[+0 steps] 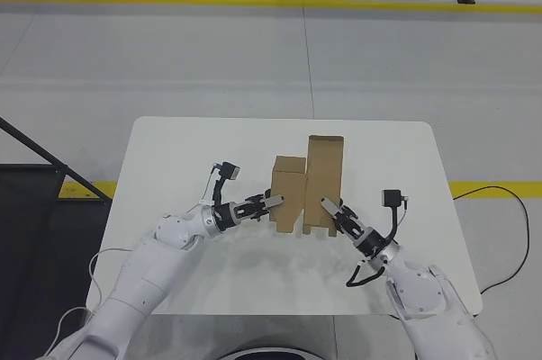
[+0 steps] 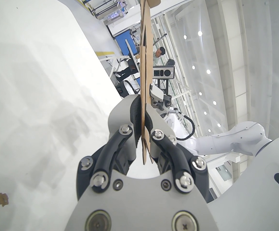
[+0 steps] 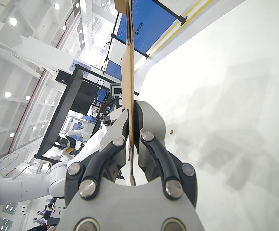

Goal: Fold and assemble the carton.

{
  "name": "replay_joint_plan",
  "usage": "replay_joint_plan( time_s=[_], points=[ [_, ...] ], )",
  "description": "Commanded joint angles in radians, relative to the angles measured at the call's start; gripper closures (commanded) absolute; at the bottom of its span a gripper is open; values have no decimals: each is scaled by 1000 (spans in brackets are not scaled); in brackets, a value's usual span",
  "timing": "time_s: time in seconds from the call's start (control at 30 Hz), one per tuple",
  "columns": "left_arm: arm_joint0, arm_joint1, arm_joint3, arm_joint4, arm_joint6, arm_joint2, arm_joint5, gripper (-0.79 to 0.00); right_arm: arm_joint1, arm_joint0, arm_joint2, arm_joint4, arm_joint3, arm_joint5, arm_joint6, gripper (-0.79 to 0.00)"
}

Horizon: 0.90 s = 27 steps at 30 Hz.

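Flattened cardboard carton (image 1: 307,184) is held over the middle of the worktop (image 1: 163,162). Left jaws are closed tight on its near left edge, right jaws likewise on the near right edge. Panel faces are hidden edge-on in the wrist views. Contact between lower edge and worktop cannot be told. A small cardboard scrap (image 2: 2,199) is noted on the worktop.

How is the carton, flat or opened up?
Flat. The carton is a thin sheet seen edge-on, pinched by the left tool and right tool.
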Motion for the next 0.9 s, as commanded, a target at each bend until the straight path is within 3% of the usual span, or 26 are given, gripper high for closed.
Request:
replay_joint_plan(
  time_s=[0.0, 0.07, 0.1, 0.13, 0.37, 0.6, 0.87],
  points=[
    [-1, 0, 1, -2, -4, 2, 1, -55, 0, 0, 0, 0, -1, -1, -2, 0],
    [-3, 0, 3, -6, -8, 2, 0, -385, 0, 0, 2, -3, -1, 0, -1, 0],
    [-4, 1, 4, -7, -10, 1, -1, -696, 0, 0, 3, -3, -2, 0, -1, 0],
    [-4, 1, 6, -8, -14, 0, -2, -785, 0, 0, 5, -2, -4, 0, 0, 0],
    [-4, 13, 24, -26, -42, -29, -20, -785, 4, 3, 27, -7, -18, 3, 37, 0],
    [-1, 31, 37, -23, -85, -69, -68, -785, 13, 19, 53, 31, -26, 3, 152, 0],
    [19, 61, -1, 5, -60, -80, -94, -785, 25, 39, 73, 93, -24, -7, 302, 0]
  ],
)
